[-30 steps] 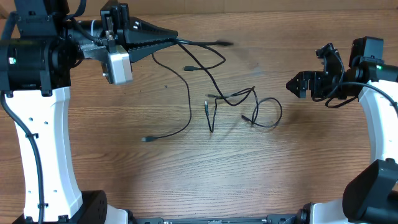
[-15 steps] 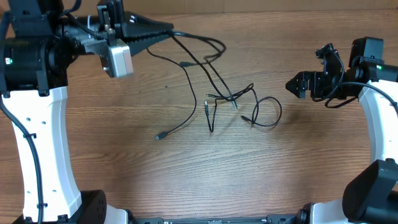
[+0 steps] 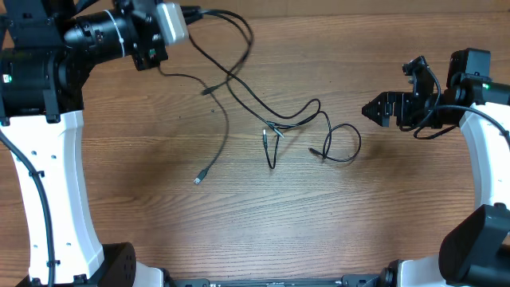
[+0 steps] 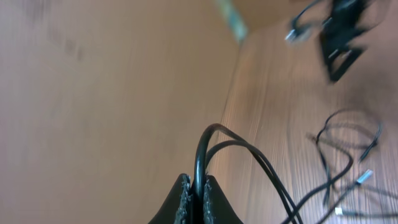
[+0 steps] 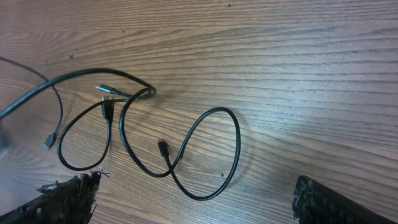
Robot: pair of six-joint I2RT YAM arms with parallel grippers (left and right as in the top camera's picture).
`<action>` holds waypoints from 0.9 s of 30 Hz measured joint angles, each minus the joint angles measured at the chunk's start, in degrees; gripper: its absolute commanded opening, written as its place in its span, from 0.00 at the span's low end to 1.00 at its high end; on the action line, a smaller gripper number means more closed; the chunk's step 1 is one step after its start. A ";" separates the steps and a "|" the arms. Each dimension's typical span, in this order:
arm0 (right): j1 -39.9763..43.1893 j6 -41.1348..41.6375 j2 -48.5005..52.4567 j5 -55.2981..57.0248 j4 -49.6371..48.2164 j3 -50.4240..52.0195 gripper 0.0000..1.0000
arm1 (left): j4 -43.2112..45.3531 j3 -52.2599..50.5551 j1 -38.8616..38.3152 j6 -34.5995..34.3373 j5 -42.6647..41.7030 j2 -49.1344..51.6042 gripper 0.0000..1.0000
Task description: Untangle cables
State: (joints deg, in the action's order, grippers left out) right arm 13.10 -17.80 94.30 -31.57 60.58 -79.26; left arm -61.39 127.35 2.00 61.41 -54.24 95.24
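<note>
The table [image 3: 159,231] is brown wood with a fine grain running side to side, matt, with soft shadows on it. Its far edge shows, with a tan surface beyond it (the left wrist view is blurred and gives little but that tan surface and wood). A small green light [image 3: 11,78] glows on the left arm [image 3: 48,159]. The right arm [image 3: 478,143] carries a green light too. Any lettering on the arms is too small to read.

The left gripper [image 3: 190,12] is up at the far left of the table, its jaws pressed together on the cables [image 3: 239,88]. In its wrist view black strands rise out from between the pinched fingers [image 4: 183,196] and arch away to the right. From the gripper the strands run to the middle of the table, where they meet in a small knot [image 3: 275,127]. One strand runs off to the near left and ends in a plug [image 3: 198,180] lying on the wood.

Just right of the knot a loop [image 3: 344,143] of cable lies flat.

The right gripper [image 3: 374,109] hangs at the right side of the table, near the loop but not touching it. Its jaws are spread wide and have hold of nothing. In its wrist view the loop lies on the wood beyond its fingers [image 5: 68,199].
</note>
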 measured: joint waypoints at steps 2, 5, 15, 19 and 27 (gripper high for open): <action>-0.02 -0.02 0.00 -0.35 -0.02 0.00 1.00 | -0.57 0.00 0.00 -3.93 6.32 0.09 0.04; 0.00 0.00 0.00 -0.85 -0.04 0.00 1.00 | -2.08 0.04 0.00 -8.81 13.68 0.76 0.04; -0.02 0.00 0.00 -1.22 -0.02 -0.02 1.00 | -7.91 0.11 0.00 -16.35 23.93 11.13 1.00; 0.00 0.00 0.00 -1.22 -0.02 0.00 1.00 | -8.31 0.11 0.00 -19.82 24.55 14.67 1.00; 0.00 -0.04 0.00 -1.51 -0.04 0.00 1.00 | -10.43 0.11 -0.02 -23.04 24.50 16.04 1.00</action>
State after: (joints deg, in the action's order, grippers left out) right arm 13.10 -17.85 94.30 -33.08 60.53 -79.26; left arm -71.81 127.46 1.98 38.37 -29.74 111.28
